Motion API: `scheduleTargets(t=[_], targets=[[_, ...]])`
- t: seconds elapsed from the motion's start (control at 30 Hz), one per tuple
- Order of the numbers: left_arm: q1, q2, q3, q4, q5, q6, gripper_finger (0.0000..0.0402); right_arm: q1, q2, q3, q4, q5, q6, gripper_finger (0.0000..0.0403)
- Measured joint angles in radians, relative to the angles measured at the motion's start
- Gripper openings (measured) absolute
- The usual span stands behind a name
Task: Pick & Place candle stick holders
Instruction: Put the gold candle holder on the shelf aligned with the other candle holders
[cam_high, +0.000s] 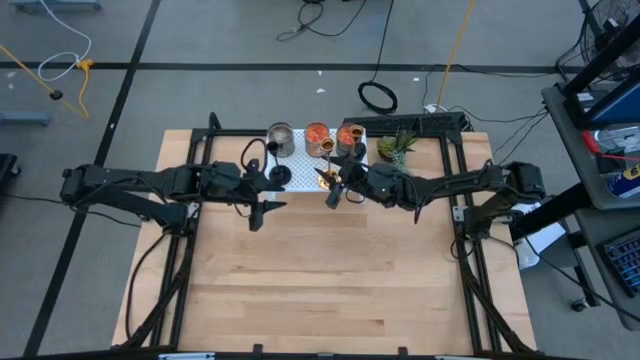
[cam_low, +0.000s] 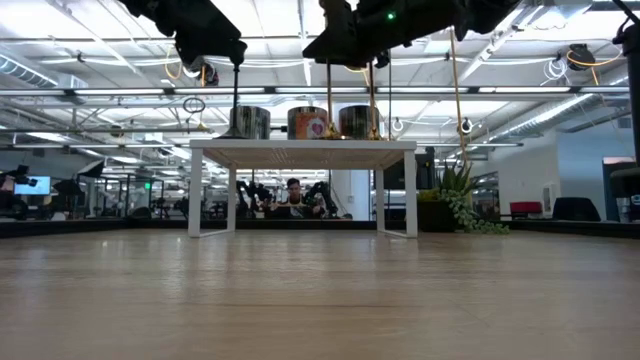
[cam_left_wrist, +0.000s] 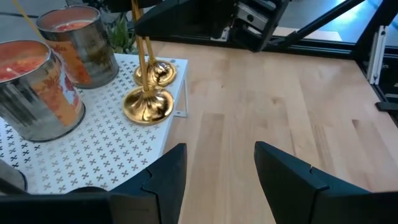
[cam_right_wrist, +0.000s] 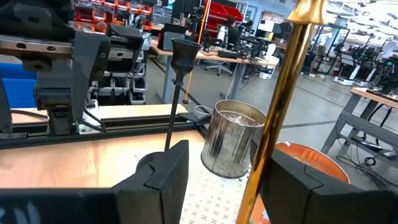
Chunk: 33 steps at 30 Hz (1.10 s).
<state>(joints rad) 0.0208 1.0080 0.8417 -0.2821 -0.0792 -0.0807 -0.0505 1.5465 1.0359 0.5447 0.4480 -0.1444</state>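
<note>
A white perforated stand (cam_high: 300, 168) at the table's far middle carries a grey metal can (cam_high: 281, 139), two orange cups (cam_high: 318, 138) (cam_high: 350, 137), a black stemmed holder (cam_high: 280, 176) and two gold stemmed holders (cam_left_wrist: 148, 106) (cam_left_wrist: 159, 73), all standing upright on their bases. My right gripper (cam_right_wrist: 224, 155) is open at the stand's near edge, with one gold holder's stem (cam_right_wrist: 280, 118) between its fingers, close to one of them. My left gripper (cam_left_wrist: 217, 155) is open and empty over bare table, just near-left of the stand (cam_left_wrist: 93, 155). My right gripper comes level at the gold stem (cam_right_wrist: 261, 168), which rises upright between its open fingers, close against one finger (cam_right_wrist: 305, 186). I cannot tell whether that finger touches the stem. The holder's base stands on the stand.
A small green potted plant (cam_high: 397, 148) stands right of the stand. Black frame rails run along the table's left and right sides. The wide wooden table top (cam_high: 330, 280) stretches toward the near edge.
</note>
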Motion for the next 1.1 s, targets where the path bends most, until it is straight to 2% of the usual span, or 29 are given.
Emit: scheduleTargets(t=[0.57, 0.87, 1.1], targets=[[0.0, 0.0, 0.0, 0.0, 0.0, -0.004, 0.0195, 0.023, -0.044, 0.001, -0.065, 0.001, 0.001, 0.0171], [0.0, 0.0, 0.0, 0.01, 0.0, -0.058, 0.0195, 0.042, -0.055, 0.0, -0.105, 0.001, 0.001, 0.0171], [0.0, 0.038, 0.001, 0.17, 0.0, -0.041, 0.0195, 0.024, -0.055, 0.0, -0.102, 0.001, 0.001, 0.017]])
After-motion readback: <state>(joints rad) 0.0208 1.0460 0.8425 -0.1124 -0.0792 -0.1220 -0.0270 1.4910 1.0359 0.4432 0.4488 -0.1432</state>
